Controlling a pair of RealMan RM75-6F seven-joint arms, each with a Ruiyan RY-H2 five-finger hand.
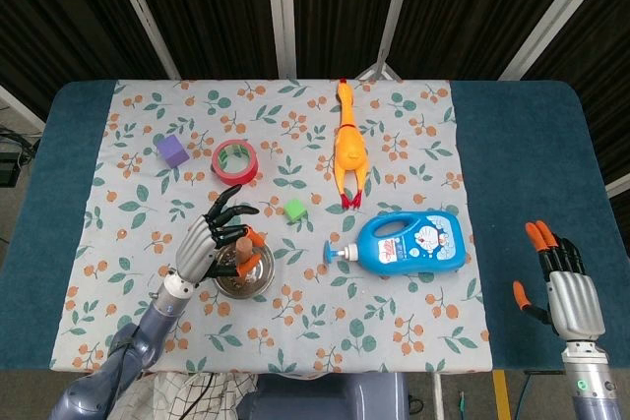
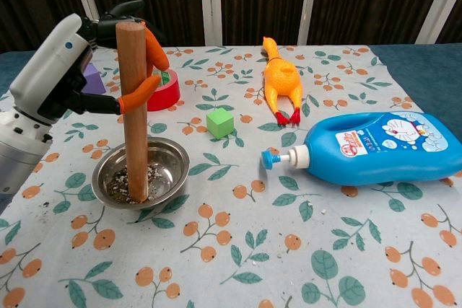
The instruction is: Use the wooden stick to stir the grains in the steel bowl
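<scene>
A thick wooden stick (image 2: 133, 113) stands upright with its lower end in the grains of the steel bowl (image 2: 167, 171), towards the bowl's near left side. My left hand (image 2: 68, 70) pinches the stick near its top between orange-tipped fingers. From the head view the stick's top (image 1: 240, 246) shows over the bowl (image 1: 258, 277), with the left hand (image 1: 209, 243) just to its left. My right hand (image 1: 566, 287) hangs off the table's front right corner, fingers spread, holding nothing.
A blue detergent bottle (image 2: 375, 147) lies on its side to the right of the bowl. A green cube (image 2: 220, 122), a rubber chicken (image 2: 282, 81), a red tape roll (image 2: 164, 90) and a purple cube (image 1: 172, 151) sit behind the bowl on the floral cloth (image 2: 238, 250).
</scene>
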